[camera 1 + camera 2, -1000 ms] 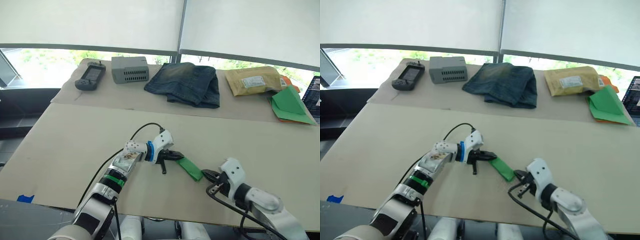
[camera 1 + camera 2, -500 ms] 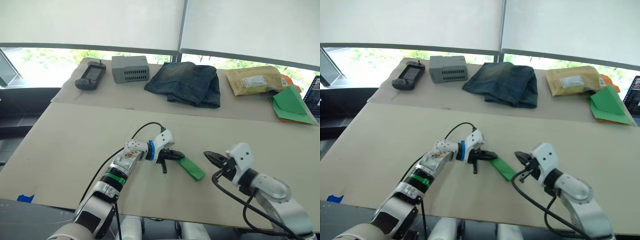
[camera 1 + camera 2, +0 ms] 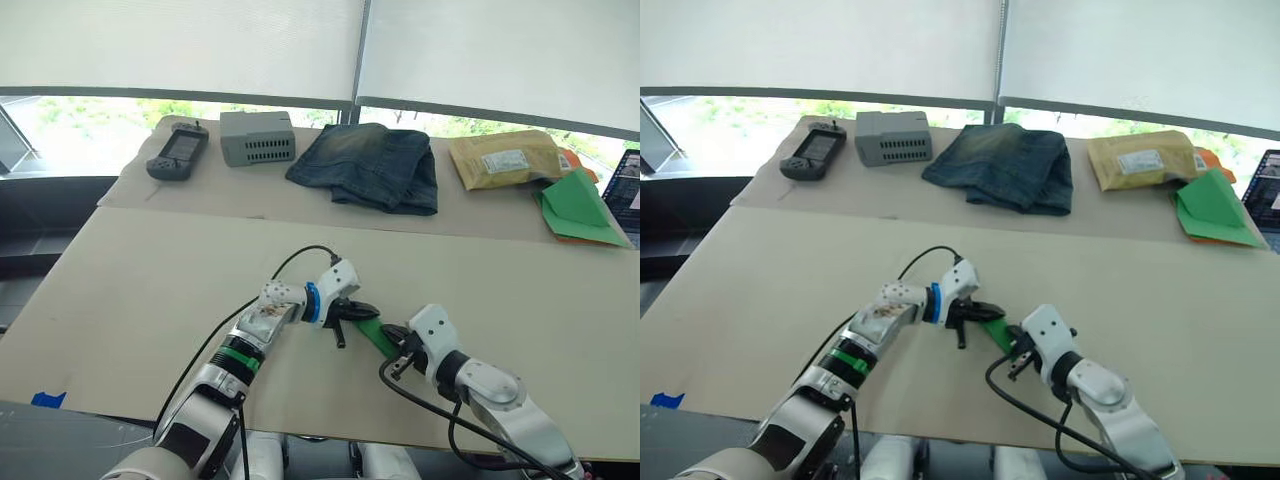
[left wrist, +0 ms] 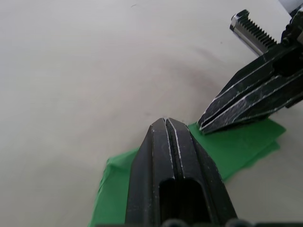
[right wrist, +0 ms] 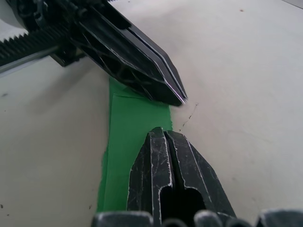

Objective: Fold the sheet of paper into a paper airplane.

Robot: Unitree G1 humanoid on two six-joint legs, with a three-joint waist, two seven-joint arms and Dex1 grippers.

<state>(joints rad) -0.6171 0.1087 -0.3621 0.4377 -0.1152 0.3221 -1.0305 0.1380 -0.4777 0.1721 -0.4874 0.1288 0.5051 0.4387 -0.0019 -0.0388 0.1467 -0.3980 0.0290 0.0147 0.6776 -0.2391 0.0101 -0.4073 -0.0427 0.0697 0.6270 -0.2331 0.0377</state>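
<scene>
Two closed grippers, left [image 3: 362, 311] and right [image 3: 392, 336], tips on the folded paper airplane [image 5: 130, 142].

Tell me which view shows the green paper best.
The right wrist view: the paper airplane runs as a long folded strip under both shut grippers. The left wrist view shows its wider end; in the eye views it is mostly hidden between the grippers.

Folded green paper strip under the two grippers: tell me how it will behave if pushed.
The folded green paper strip lies flat and thin on the beige tabletop, so it probably slides easily. It likely bends rather than resists. With the shut left gripper and shut right gripper pressing, it should hold.
</scene>
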